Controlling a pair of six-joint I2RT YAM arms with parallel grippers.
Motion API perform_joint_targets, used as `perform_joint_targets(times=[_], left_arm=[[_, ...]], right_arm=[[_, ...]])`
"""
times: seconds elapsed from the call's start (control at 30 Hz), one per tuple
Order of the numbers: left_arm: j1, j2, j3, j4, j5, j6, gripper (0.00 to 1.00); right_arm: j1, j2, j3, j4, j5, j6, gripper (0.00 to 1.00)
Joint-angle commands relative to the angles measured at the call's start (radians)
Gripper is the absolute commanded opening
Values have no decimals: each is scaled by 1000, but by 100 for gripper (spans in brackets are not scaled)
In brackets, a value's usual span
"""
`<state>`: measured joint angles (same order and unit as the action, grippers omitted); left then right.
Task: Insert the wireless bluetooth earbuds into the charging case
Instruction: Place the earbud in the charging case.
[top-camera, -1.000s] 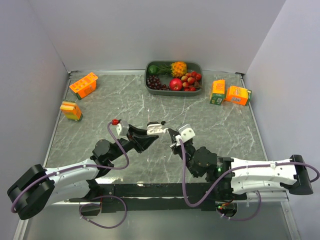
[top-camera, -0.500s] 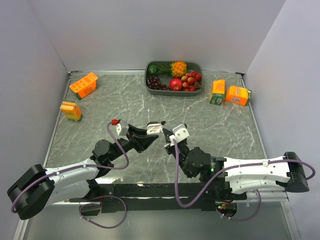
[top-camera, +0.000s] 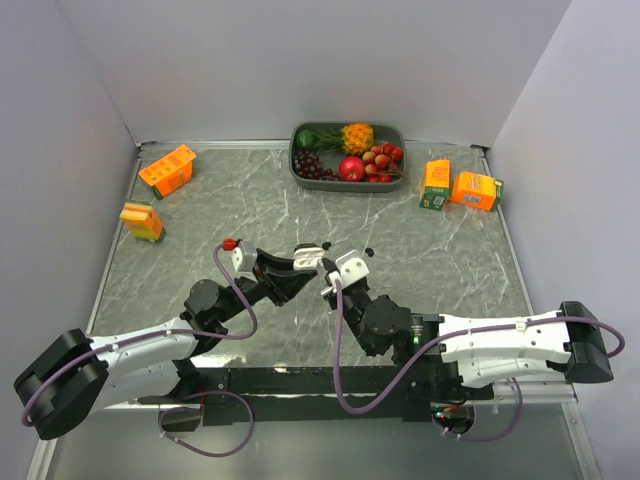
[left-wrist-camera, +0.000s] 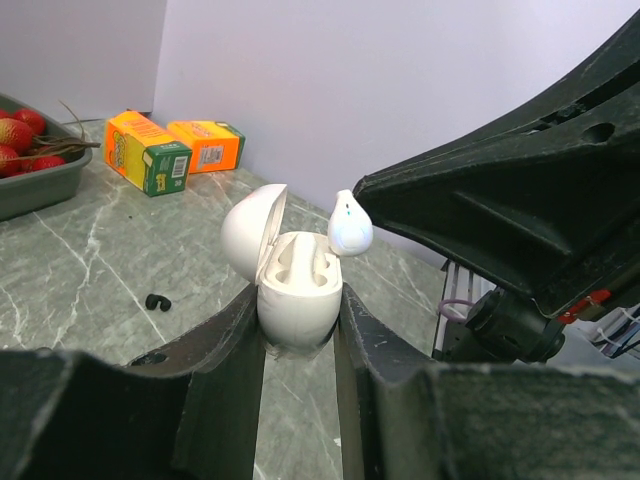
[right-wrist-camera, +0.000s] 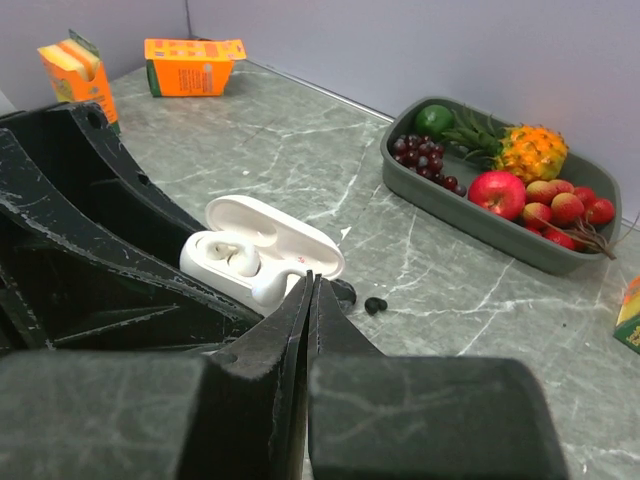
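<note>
**Grey marble worktop, with a white earbud held over an open charging case**

Veined grey worktop (top-camera: 430, 260) bounded by plain pale walls. The white earbud (left-wrist-camera: 349, 224) is off the surface, pinched at the tips of the right hand (right-wrist-camera: 310, 285), whose fingers are pressed together with no gap showing. It sits just above the rim of the white charging case (left-wrist-camera: 297, 285), at the side away from the hinge. The case is raised and tilted, its lid swung back, and it is clamped at the base between the two fingers of the left hand (left-wrist-camera: 298, 305). In the left wrist view its moulded sockets face the earbud; whether one is already filled cannot be told. A black earbud (right-wrist-camera: 376, 304) lies loose on the worktop near the case, apart from both hands. At the far edge is a dark green tray (top-camera: 400, 175) of fruit. Two orange juice cartons (top-camera: 166, 170) lie at far left and two more (top-camera: 476, 190) at far right, well apart from the hands.
</note>
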<state>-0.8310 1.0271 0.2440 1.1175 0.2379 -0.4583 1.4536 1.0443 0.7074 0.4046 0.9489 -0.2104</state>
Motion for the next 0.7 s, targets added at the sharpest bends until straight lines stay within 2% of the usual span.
perform_joint_targets(times=[0.0,0.33,0.67], left_arm=[[-7,-22,14,61,-2,-6,1],[-16,-15,21,58,0,-6,1],[-22,-30,21,45,-15,-5,1]], right_arm=[[5,5,41,54,30,-29,0],[1,22,40,111,51,-70,0],[-2,25,35,63,28,-53,0]])
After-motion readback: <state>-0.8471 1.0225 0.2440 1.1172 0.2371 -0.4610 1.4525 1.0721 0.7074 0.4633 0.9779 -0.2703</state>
